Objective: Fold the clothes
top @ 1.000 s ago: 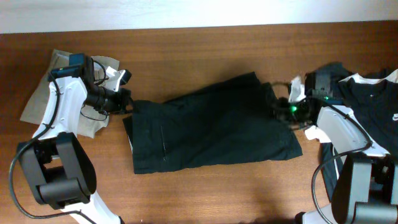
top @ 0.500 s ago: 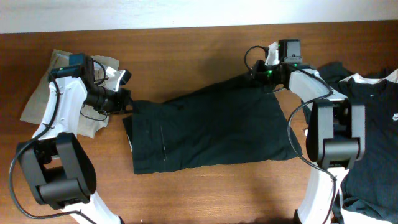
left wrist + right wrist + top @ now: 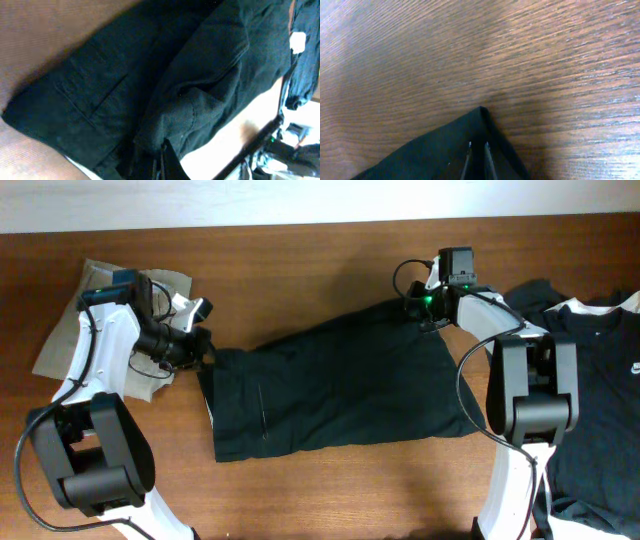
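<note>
The black shorts (image 3: 340, 385) lie flat across the middle of the table, folded lengthwise. My left gripper (image 3: 203, 346) is at their left end. In the left wrist view it (image 3: 162, 152) is shut on a bunched fold of the black fabric (image 3: 200, 95). My right gripper (image 3: 418, 306) is at the far right corner of the shorts. In the right wrist view its jaws (image 3: 477, 146) are pinched together on the pointed corner of the fabric (image 3: 445, 150), which lies on the wood.
Beige folded trousers (image 3: 58, 345) lie at the far left under the left arm. A black shirt with white collar trim (image 3: 600, 350) lies at the right edge, beside the right arm's base. Bare wood shows along the table's front.
The right gripper swung from the shorts' right edge up to their far right corner and has stayed there. The left gripper shifted only slightly.
</note>
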